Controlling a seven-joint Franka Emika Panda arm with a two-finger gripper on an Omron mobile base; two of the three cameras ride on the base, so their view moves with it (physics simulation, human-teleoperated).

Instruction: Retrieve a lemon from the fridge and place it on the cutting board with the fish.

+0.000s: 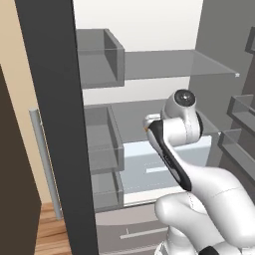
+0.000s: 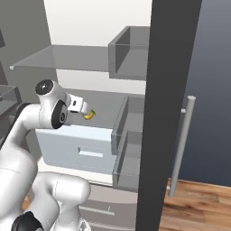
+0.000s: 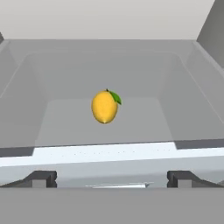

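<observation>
Right now the robot is at the first step: reaching into the open fridge to get the lemon. The lemon has not been picked up yet.

The claw has its two fingers spread wide apart, and nothing is between them. In the hand view the two dark finger tips sit low, one on each side, and the lemon is straight ahead, in the gap's line but well apart from them.

The lemon sits on a glass shelf in the middle part of the fridge, about halfway between the shelf's left and right sides and back from the front edge. In the right base view it shows as a small yellow spot just past the end of the hand.

The lemon looks a bit like an egg. In the hand view its long way runs up and down, tipped a little. A small green leaf is at its top right, so that end points up and away.

Next, I think the hand must move forward over the shelf's front edge until the fingers stand on both sides of the lemon. Then they can close on its narrow middle. The lemon is round and may roll, so a slow push is best.
</observation>
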